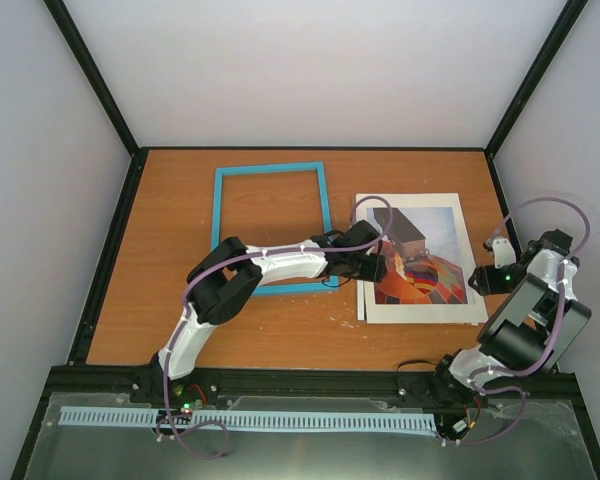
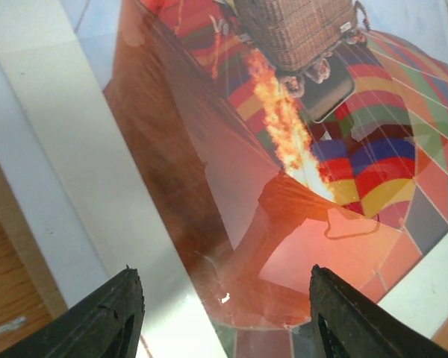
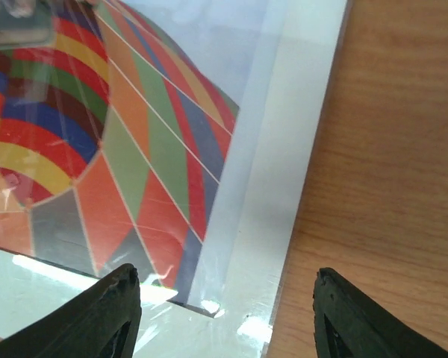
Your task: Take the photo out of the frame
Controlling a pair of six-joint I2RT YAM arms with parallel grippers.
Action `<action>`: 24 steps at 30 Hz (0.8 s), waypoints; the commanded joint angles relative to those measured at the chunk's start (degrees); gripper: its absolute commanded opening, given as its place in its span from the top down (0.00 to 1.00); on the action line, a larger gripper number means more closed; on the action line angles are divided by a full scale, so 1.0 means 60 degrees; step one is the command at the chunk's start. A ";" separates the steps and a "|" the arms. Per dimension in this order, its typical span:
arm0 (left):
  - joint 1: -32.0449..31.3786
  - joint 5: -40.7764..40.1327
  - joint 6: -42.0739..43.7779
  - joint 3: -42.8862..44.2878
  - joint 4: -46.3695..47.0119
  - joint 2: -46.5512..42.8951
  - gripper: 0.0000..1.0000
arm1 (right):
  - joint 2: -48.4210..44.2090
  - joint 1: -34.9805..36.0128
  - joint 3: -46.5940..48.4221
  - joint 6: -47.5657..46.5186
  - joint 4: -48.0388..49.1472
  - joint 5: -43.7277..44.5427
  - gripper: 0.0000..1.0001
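The photo (image 1: 435, 225), a hot-air balloon print with a white margin, lies flat on the table to the right of the frame. The frame (image 1: 270, 169), a light-blue rectangle, lies empty at centre left, with table wood showing through it. My left gripper (image 1: 380, 262) hovers over the photo's left part. In the left wrist view the left gripper (image 2: 228, 317) is open, and the photo (image 2: 343, 171) lies below with nothing between the fingers. My right gripper (image 1: 485, 275) is at the photo's right edge. It is also open (image 3: 228, 302), above a corner of the photo (image 3: 97, 149).
The wooden table (image 1: 180, 320) is bounded by black rails and grey walls. A glossy sheet edge (image 3: 299, 186) runs slightly offset beside the print's margin. My left arm reaches across the frame's lower right corner.
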 commanded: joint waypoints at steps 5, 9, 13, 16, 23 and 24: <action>-0.0052 0.0195 0.0303 -0.0241 -0.0411 -0.0608 0.39 | -0.0704 0.0412 -0.0174 -0.0361 -0.0462 -0.1295 0.39; -0.0117 0.0543 0.0179 -0.0588 -0.0212 -0.0638 0.39 | -0.0700 0.0730 -0.0495 -0.0136 -0.0161 -0.1338 0.39; -0.0177 0.0751 0.0219 -0.0718 -0.0093 -0.0557 0.39 | -0.0561 0.0871 -0.0612 0.0034 0.0126 -0.1356 0.39; -0.0187 0.0855 0.0247 -0.0703 -0.0064 -0.0439 0.39 | -0.0390 0.0910 -0.0699 0.0108 0.0263 -0.1404 0.39; -0.0195 0.1052 0.0277 -0.0538 -0.0036 -0.0271 0.39 | -0.0049 0.0958 -0.0958 0.0200 0.0631 -0.1365 0.39; -0.0188 0.1102 0.0299 -0.0459 -0.0048 -0.0236 0.39 | -0.0056 0.0959 -0.0951 0.0194 0.0623 -0.1351 0.39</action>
